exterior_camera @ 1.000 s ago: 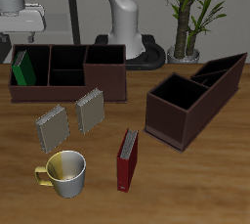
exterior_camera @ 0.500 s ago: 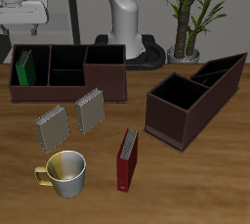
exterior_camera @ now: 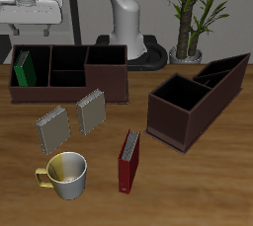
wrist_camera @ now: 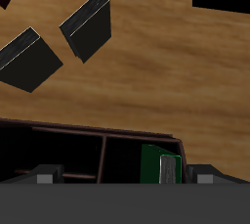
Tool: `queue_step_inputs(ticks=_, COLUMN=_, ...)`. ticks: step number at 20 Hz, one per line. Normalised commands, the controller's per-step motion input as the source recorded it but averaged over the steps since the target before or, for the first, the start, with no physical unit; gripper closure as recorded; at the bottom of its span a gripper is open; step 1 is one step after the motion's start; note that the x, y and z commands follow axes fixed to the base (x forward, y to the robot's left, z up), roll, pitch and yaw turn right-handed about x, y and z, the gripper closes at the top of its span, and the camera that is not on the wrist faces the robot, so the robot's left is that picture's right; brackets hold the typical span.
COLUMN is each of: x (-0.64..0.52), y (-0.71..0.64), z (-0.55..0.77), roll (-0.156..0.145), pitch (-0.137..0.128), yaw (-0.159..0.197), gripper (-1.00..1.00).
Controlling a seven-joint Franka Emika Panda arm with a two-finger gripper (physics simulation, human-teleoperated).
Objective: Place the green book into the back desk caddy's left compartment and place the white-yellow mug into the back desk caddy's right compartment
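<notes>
The green book (exterior_camera: 23, 68) stands in the left compartment, the narrow end section of the back desk caddy (exterior_camera: 69, 94). It also shows in the wrist view (wrist_camera: 156, 162) inside the caddy (wrist_camera: 98, 130). My gripper (exterior_camera: 35, 37) hangs open and empty well above that end of the caddy, clear of the book. The white-yellow mug (exterior_camera: 66, 174) stands upright on the table near the front edge, handle pointing away from the red book. The wide right compartment (exterior_camera: 106, 72) holds nothing that I can see.
Two grey books stand between the caddy and the mug. A red book (exterior_camera: 128, 159) stands beside the mug. A dark-brown caddy with a sloping rim (exterior_camera: 193, 102) sits across the table. A potted plant (exterior_camera: 193, 18) stands at the back.
My gripper has risen straight up from the caddy's narrow end and shifted slightly sideways. The green book stays in the compartment. Nothing else has moved.
</notes>
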Motion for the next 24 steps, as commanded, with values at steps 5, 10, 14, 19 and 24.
queue_step_inputs(ticks=5, x=0.39, y=0.27, z=0.06, roll=-0.052, pitch=-0.013, yaw=0.033, gripper=-1.00)
queue_step_inputs(ticks=10, x=0.48, y=0.35, z=0.03, roll=-0.020, pitch=0.004, yaw=0.012, gripper=-1.00)
queue_step_inputs(ticks=14, x=0.56, y=0.46, z=0.06, roll=0.037, pitch=0.032, yaw=0.013, gripper=-1.00)
queue_step_inputs(ticks=19, x=0.44, y=0.41, z=0.10, roll=-0.002, pitch=-0.005, yaw=-0.009, gripper=-1.00)
queue_step_inputs(ticks=24, x=0.39, y=0.36, z=0.10, roll=0.028, pitch=0.003, yaw=-0.019, gripper=-1.00)
